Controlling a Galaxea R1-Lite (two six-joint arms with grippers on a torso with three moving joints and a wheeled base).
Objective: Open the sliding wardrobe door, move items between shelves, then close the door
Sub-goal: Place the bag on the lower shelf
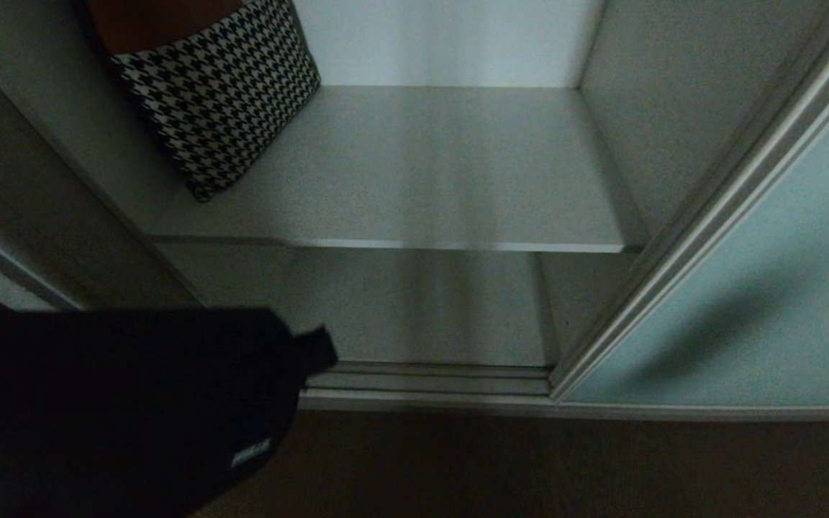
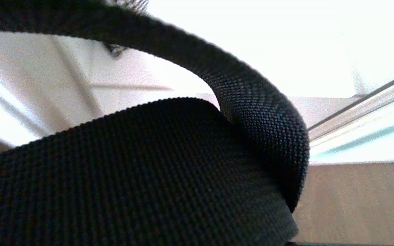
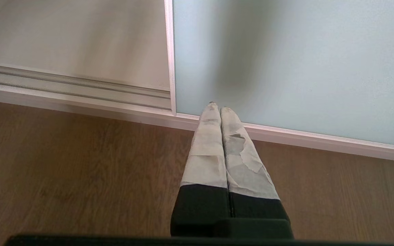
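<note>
While the door (image 1: 760, 288) stands open, black bag (image 1: 112, 410) low at left before the shelves (image 1: 414, 180), strap (image 2: 251, 102) filling the left wrist view, left gripper closed but unseen, right gripper (image 3: 219, 110) pinched shut, empty, above the floor (image 3: 80, 164).

Right tool (image 3: 220, 108) fingers together, pointing downward

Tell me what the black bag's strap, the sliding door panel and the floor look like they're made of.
Strap: coarse woven webbing, probably nylon; the weave's grain shows, matte.
Sliding door panel: seemingly frosted glass, pale blue-green and smooth, in a slim silvery frame, likely metal.
Floor: brown, with visible wood grain; wood or wood-look laminate, can't tell which.
</note>
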